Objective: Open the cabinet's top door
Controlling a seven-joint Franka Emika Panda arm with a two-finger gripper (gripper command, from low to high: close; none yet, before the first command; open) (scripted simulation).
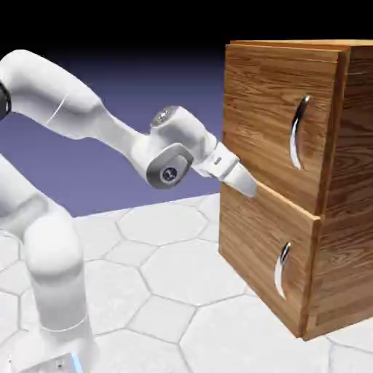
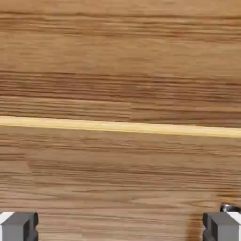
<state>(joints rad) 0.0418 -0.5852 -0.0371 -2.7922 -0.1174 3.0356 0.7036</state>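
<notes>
Cabinet (image 1: 273,138) upright; long axis vertical

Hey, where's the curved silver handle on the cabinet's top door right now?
In the exterior view, the curved silver handle is on the right part of the brown wood-grain top door, above the lower panel's handle.

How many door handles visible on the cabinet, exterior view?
2: one handle on the top door, one on the lower door. Sides facing away could hide more.
</notes>
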